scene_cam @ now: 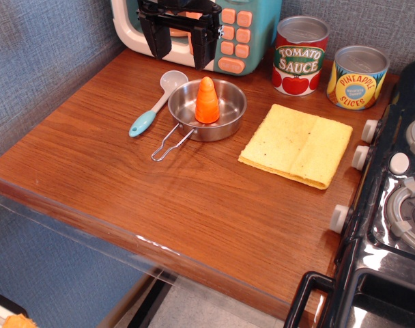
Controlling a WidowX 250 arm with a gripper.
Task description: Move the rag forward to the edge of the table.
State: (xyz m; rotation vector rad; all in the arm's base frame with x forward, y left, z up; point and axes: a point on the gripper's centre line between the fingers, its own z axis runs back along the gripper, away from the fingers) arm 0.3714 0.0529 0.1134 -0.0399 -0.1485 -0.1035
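Even, fairly bright indoor light, soft short shadows under objects, white glare streaks on the desk (91,157) front edge and glossy black stove (392,225), overall slightly soft focus

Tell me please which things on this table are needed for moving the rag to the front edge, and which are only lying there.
Needed: the rag, the table, the gripper.

Only lying there: steel pan with orange carrot, spoon, tomato sauce can, pineapple slices can, toy microwave, black toy stove.
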